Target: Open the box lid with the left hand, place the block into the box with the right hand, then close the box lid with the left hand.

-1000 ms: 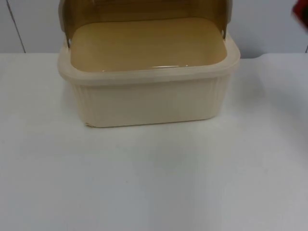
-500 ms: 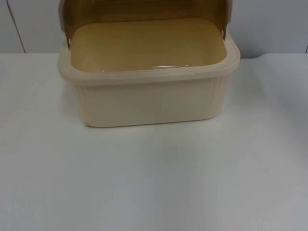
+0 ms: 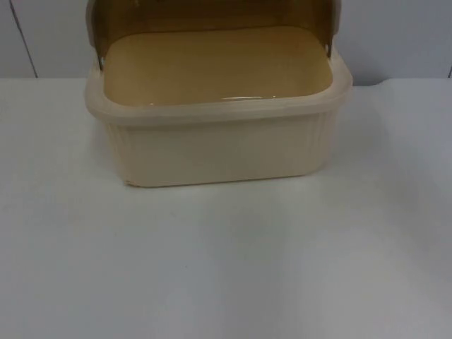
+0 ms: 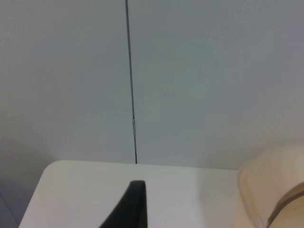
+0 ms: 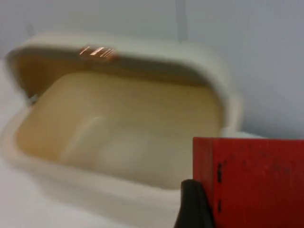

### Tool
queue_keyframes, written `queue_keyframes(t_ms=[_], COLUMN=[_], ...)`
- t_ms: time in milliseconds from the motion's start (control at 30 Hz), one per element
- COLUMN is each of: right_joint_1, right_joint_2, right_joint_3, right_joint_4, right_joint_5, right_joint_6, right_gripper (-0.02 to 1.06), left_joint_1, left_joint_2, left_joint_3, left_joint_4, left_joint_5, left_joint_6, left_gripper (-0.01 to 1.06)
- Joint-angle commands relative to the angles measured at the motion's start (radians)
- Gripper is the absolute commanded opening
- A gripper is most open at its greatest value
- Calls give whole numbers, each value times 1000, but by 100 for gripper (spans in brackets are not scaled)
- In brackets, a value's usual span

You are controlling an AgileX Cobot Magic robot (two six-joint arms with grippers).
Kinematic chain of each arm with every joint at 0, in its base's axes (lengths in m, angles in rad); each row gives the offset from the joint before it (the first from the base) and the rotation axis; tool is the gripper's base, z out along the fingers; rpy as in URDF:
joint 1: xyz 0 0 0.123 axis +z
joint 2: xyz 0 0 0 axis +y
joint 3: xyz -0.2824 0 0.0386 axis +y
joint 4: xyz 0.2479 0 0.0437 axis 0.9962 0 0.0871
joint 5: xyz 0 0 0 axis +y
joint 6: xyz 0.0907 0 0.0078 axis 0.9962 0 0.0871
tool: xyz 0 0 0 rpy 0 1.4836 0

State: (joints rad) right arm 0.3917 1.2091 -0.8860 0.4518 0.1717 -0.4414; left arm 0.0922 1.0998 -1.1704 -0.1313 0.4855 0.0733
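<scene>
A cream ribbed box (image 3: 219, 145) stands at the back of the white table, its cream lid (image 3: 212, 14) swung up behind it. Its inside is bare. In the right wrist view my right gripper (image 5: 227, 213) is shut on a red block (image 5: 251, 171), held up off the table beside and in front of the open box (image 5: 118, 128). A black fingertip (image 5: 192, 204) presses the block's side. My left gripper (image 4: 132, 206) hangs by the table's far corner, facing the grey wall, with the box's rim (image 4: 266, 180) beside it.
The grey partition wall (image 3: 395, 35) rises right behind the box. White table top (image 3: 226, 261) spreads in front of the box and on both sides of it. A dark seam (image 4: 130, 80) runs down the wall.
A red patch at the top view's upper right edge one second ago has gone out of that picture. The box and its raised lid have stayed put.
</scene>
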Motion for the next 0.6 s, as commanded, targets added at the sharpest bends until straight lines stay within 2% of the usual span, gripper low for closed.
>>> queue_keyframes(t_ms=[0,67,133,167,233,300,467,567], right_joint_1=[70,113,163,163,210,222,222,222], right_joint_2=[33,82,167,167,272,368,531,597], right_joint_3=[32,31,29,29,25,-6,-138,-216], right_joint_4=[-8,-8,-8,-8,-8,-8,-8,-8], right_joint_5=[-116,-145,-233,-233,-390,-454,-458,-458], right_joint_6=[3,3,3,3,3,-3,-65,-69], right_gripper=[0,0,0,0,0,0,0,0], left_joint_1=[4,4,4,4,4,4,4,4], left_joint_2=[-2,-2,-2,-2,-2,-2,-2,-2], left_joint_3=[0,0,0,0,0,0,0,0], left_joint_4=[-11,-11,-11,-11,-11,-11,-11,-11], left_joint_5=[-13,-13,-13,-13,-13,-13,-13,-13], left_joint_6=[-4,-4,-4,-4,-4,-4,-4,-4], left_gripper=[104,104,104,104,104,104,104,104])
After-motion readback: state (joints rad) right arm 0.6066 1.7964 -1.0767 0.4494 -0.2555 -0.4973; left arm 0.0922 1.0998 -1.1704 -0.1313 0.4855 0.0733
